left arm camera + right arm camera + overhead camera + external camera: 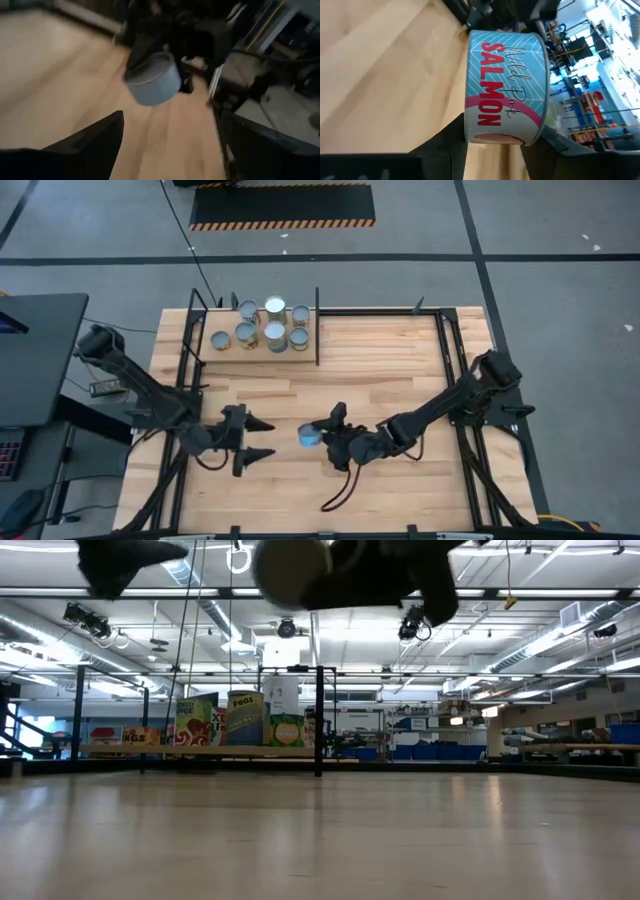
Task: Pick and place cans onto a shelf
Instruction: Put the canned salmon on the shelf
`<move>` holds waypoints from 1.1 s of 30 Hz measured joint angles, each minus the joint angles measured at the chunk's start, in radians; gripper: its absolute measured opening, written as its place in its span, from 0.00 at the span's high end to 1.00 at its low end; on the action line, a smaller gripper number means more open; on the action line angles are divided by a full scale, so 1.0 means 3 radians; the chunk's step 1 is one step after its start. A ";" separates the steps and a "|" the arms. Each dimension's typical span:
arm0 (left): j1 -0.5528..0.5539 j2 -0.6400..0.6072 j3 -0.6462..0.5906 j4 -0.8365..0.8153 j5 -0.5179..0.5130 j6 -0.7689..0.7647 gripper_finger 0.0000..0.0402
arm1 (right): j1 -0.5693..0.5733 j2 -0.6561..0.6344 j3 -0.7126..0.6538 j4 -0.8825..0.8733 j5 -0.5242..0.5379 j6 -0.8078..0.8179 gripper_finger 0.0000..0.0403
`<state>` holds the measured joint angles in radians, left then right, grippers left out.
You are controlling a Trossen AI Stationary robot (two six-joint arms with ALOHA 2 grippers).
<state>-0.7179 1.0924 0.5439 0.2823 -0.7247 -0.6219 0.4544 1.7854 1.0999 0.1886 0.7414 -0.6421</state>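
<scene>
My right gripper (318,436) is shut on a blue salmon can (309,436), held in the air over the middle of the table. In the low view the can (290,570) shows high above the tabletop. My left gripper (268,438) stands open just to the can's left, its fingers pointing toward the can (152,80) and touching nothing. Several other cans (273,325) stand upright on the shelf (228,320) at the table's far left; in the low view these cans (240,720) are seen on the shelf (200,751). My right gripper pinches the can between its two fingers, one finger (447,147) on each flat end (470,125). The fingers come nearly level from the table's right side. The can is roughly upright in the hold, its lid facing up, lifted clear of the table.
Black metal rails (452,360) run along the table's left and right sides. A dark cable (340,490) hangs in a loop from my right gripper. A dark screen (40,350) stands off the table's left side. Bare planks lie between the grippers and the shelf.
</scene>
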 joint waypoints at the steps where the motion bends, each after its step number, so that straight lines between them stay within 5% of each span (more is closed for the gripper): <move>1: 0.0013 -0.0055 0.0001 -0.0199 0.0074 -0.0116 0.15 | -0.0012 0.0077 0.0004 0.0044 -0.0004 -0.0006 0.61; 14: 0.0182 -0.0176 -0.0003 -0.0921 0.0096 -0.0267 0.15 | -0.0148 0.1607 0.1341 -0.0903 0.0564 -0.0419 0.61; 33: 0.0177 -0.0176 -0.0003 -0.1084 0.0015 -0.0475 0.13 | -0.0323 0.1732 0.1582 -0.1523 -0.0181 -0.0373 0.46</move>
<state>-0.6647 1.0397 0.5430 -0.0430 -0.7201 -0.7642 0.3576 2.3051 1.5745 -0.2682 0.6871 -0.7541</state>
